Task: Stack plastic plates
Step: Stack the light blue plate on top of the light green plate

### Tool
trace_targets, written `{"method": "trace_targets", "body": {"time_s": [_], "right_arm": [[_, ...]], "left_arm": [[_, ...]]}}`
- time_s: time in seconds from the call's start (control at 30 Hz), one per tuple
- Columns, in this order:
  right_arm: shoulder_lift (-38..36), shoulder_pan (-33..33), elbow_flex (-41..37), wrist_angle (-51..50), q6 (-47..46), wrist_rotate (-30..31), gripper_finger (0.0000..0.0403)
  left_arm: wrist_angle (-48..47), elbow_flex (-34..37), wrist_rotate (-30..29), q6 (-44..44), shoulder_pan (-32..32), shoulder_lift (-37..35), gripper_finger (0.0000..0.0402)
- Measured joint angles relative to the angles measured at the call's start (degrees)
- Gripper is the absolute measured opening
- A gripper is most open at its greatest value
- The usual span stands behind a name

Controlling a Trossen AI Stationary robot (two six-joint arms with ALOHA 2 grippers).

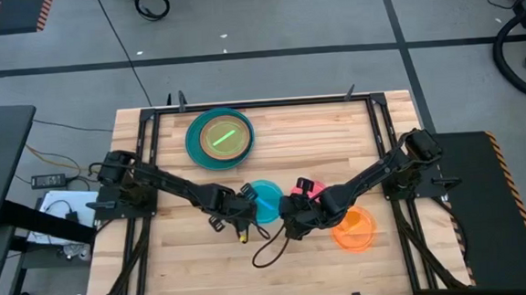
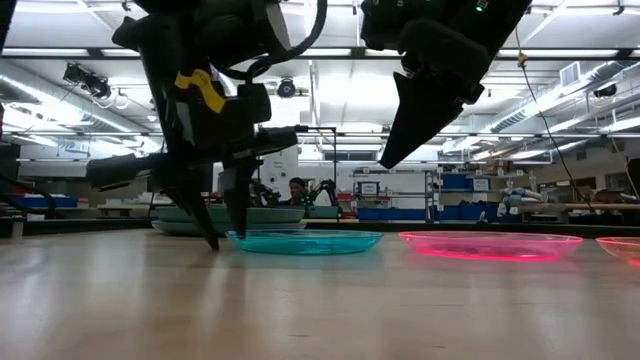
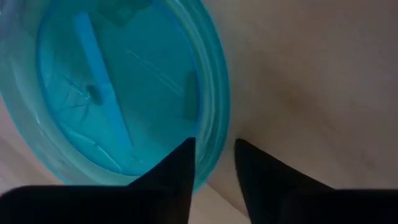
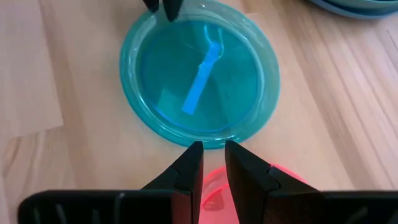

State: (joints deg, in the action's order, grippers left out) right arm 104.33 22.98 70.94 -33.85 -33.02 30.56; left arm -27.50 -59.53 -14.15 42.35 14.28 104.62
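- High view: I am seeing a partial stack (image 1: 219,137) at the far side of the table, a green plate nested in a tan one on larger blue-teal plates. Three small plates are lying loose near the middle: the teal plate (image 1: 266,200), the pink plate (image 1: 308,190) and the orange plate (image 1: 354,228). So I am judging the job about half done.
- Low view: the teal plate (image 2: 305,241) and pink plate (image 2: 490,244) are both sitting flat on the table (image 2: 320,310), unlifted.
- Left wrist view: I am straddling the teal plate's rim with the left gripper (image 3: 214,163), fingers narrowly apart, not yet pinching.
- Right wrist view: I am hovering the right gripper (image 4: 214,155) over the gap between the teal and pink plates, fingers slightly apart, carrying nothing.
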Motion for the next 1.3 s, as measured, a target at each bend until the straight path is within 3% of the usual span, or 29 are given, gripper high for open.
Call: {"method": "trace_targets", "body": {"time_s": [0.23, 0.47, 0.83, 1.1, 1.3], "right_arm": [[0.00, 0.04, 0.00, 1.19, -0.01, 0.97, 0.0079], [-0.27, 0.42, 0.00, 0.96, 0.04, 2.00, 0.0079], [-2.26, 1.84, 0.00, 0.64, 0.12, 5.85, 0.0079], [-2.27, 1.81, 0.00, 1.39, 0.84, 6.06, 0.0079], [-2.27, 1.81, 0.00, 1.97, 1.66, 6.06, 0.0079]], "left_arm": [[-0.82, -0.04, -0.19, -0.46, 0.28, -0.01, 0.0013], [-6.83, 0.07, -5.34, -5.96, 0.49, -3.22, 0.0005], [-13.79, 0.04, -12.97, -10.02, 0.34, -15.92, 0.0002], [-17.71, 0.04, -13.36, -10.50, -10.03, -19.65, 0.0001], [-16.89, 0.04, -7.22, -10.21, -22.60, -18.68, 0.0001]]}}
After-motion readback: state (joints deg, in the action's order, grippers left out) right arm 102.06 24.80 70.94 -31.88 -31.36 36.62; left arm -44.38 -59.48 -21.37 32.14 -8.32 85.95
